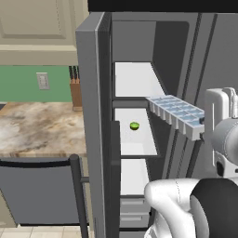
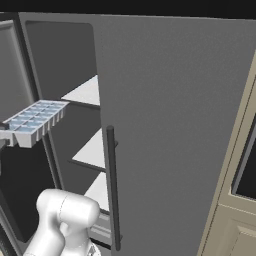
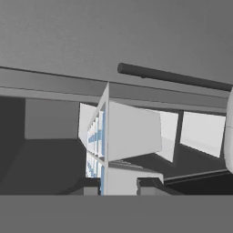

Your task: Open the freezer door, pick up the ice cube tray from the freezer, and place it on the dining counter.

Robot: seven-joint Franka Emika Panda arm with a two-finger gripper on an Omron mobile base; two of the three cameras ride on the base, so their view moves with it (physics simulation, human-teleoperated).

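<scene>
Left base view: freezer door (image 1: 95, 116) swung open; ice cube tray (image 1: 177, 114) held in air outside the freezer (image 1: 135, 83) shelves; green round item (image 1: 134, 125) on middle shelf; knife block (image 1: 75, 90) on marble counter (image 1: 37, 128).
Right base view: tray (image 2: 34, 121) left of the plain grey door (image 2: 175, 125) and its handle (image 2: 113, 187).
Hand view: gripper (image 3: 117, 185) clamped on tray (image 3: 127, 136) edge.

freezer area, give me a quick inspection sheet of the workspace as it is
surface: white shelves inside the freezer, bare apart from one small item
job's things: freezer door swung open; ice cube tray held in the air out in front of the shelves, clear of them
clutter: tiny green round item on the middle shelf
grippers: gripper jaws shut on the tray's end
cables: nothing seen
surroundings: marble counter with knife block to the left; wider plain grey door shut
</scene>
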